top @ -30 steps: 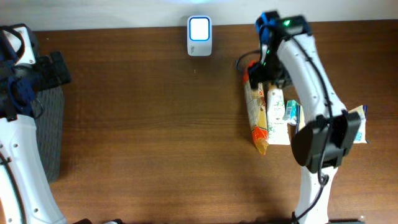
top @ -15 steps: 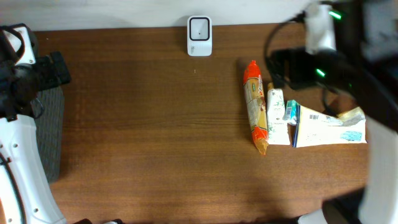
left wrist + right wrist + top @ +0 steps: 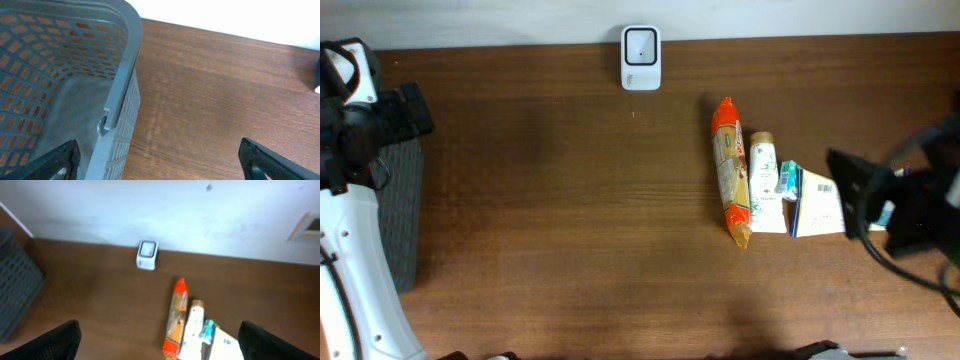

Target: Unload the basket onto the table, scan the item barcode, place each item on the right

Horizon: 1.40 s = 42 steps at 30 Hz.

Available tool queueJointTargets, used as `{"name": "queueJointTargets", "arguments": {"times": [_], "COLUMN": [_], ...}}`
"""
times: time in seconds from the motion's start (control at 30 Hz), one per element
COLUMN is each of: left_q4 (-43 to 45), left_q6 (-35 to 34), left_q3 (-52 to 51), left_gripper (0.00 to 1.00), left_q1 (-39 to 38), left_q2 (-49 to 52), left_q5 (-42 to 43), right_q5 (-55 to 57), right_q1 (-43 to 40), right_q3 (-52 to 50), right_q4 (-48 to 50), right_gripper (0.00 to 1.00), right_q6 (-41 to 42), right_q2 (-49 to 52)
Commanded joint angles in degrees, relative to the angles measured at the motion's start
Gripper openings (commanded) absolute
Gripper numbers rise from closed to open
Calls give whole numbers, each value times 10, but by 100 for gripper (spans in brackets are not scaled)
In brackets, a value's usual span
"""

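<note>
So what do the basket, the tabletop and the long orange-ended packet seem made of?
Basket: probably moulded plastic, matt grey; its walls are a regular lattice of holes under a smooth rim. Tabletop: wood or wood-look laminate, brown, straight grain, soft sheen. Packet: likely thin plastic film, printed, pinched at its orange ends; too small to judge gloss.

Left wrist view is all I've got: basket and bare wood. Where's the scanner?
Observer: The scanner stands at the far edge of the table, about mid-width.
Operator: Items to scan?
Observer: Four lie side by side on the right arm's side: orange-ended packet, white tube, teal box, white pack.
Operator: Right gripper got one?
Observer: No. The right gripper is open, with nothing between its fingers.
</note>
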Motion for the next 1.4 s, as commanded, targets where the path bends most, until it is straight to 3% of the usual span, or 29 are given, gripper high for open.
{"name": "queueJointTargets", "arguments": {"times": [0.0, 0.2, 0.63, 0.83, 0.93, 1.2, 1.37], "left_q4": [1, 1, 1, 1, 1, 1, 1], "left_q6": [9, 9, 9, 9, 9, 9, 9], "left_q3": [7, 7, 7, 7, 7, 7, 7], "left_gripper": [99, 99, 99, 99, 99, 99, 99], "left_q1": [0, 0, 0, 0, 0, 0, 0], "left_q2": [-3, -3, -3, -3, -3, -3, -3], "left_q5": [-2, -2, -2, -2, -2, -2, -2], "right_q5": [81, 82, 29, -8, -31, -42, -42], "right_q1": [-3, -42, -142, -159, -159, -159, -159], "right_q3": [-4, -136, -851, -1081, -1179, -1345, -1387], "right_q4": [-3, 43, 575, 757, 831, 876, 876], "right_gripper": [99, 99, 99, 99, 99, 99, 99], "right_q6": [-15, -27, -28, -30, -96, -129, -129], "right_q2": [-15, -79, -445, -556, -604, -720, -753]}}
